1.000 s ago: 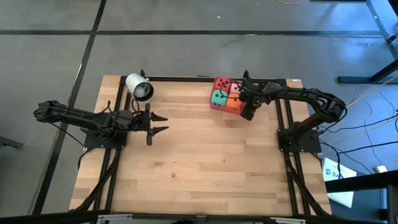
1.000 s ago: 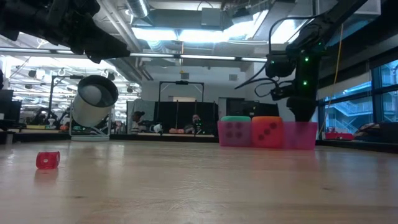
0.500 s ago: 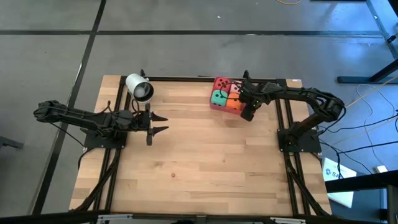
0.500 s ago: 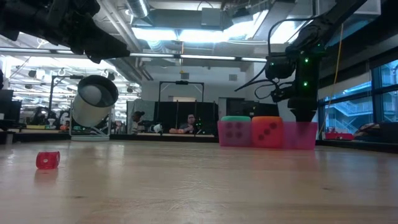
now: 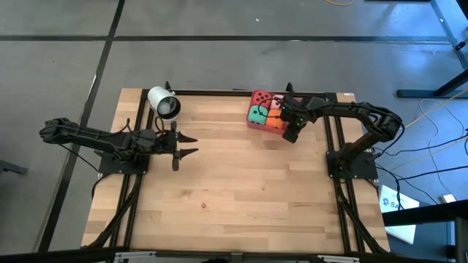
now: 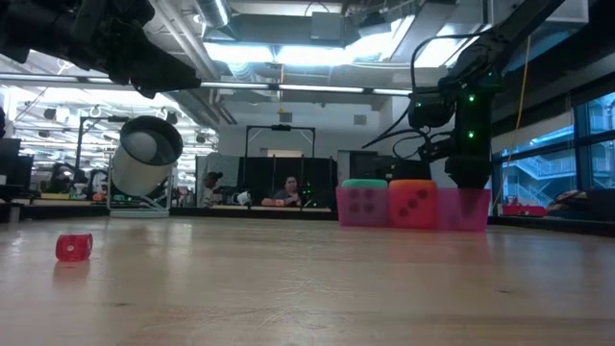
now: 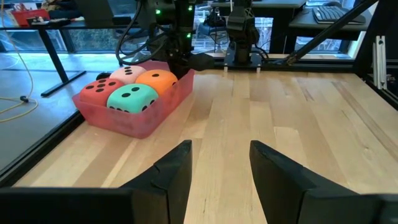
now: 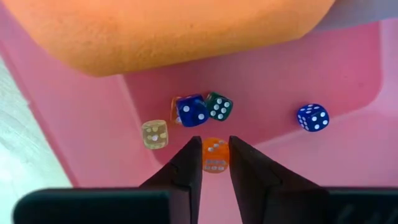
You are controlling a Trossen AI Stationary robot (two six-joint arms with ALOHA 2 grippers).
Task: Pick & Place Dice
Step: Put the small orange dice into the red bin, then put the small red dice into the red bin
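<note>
Left arm: we see the left gripper (image 5: 184, 145) waiting over the bare wood in the left half of the table (image 5: 234, 183), unchanged from a second ago, its fingers (image 7: 171, 168) spread apart with nothing between them
White cylinder: it lies tilted near the table's far left corner (image 5: 164, 103), untouched
Stray die: we spot a small red die (image 6: 74, 247) alone on the wood in the low view, well apart from the tray
Dice: the red die (image 7: 101, 88), green die (image 7: 132, 99), orange die (image 7: 157, 81) and pink die (image 7: 130, 73) sit packed together in the pink tray (image 7: 134, 122) at the far right of the table
Right arm: the right gripper (image 5: 290, 132) hangs at the tray's near right corner; compared with a second ago we see its wrist shifted only slightly
Grip: its fingers (image 8: 186, 163) stand a little apart on either side of a small translucent orange die (image 8: 215, 155), which we judge is just being let go
Small dice: a yellow die (image 8: 154, 134), two blue dice (image 8: 193, 111) and a green one (image 8: 219, 106) lie on the tray floor beside it
Meaning: we judge the die is being released in the tray
Writing: we see printed lettering on the white box at the lower right of the high view
</note>
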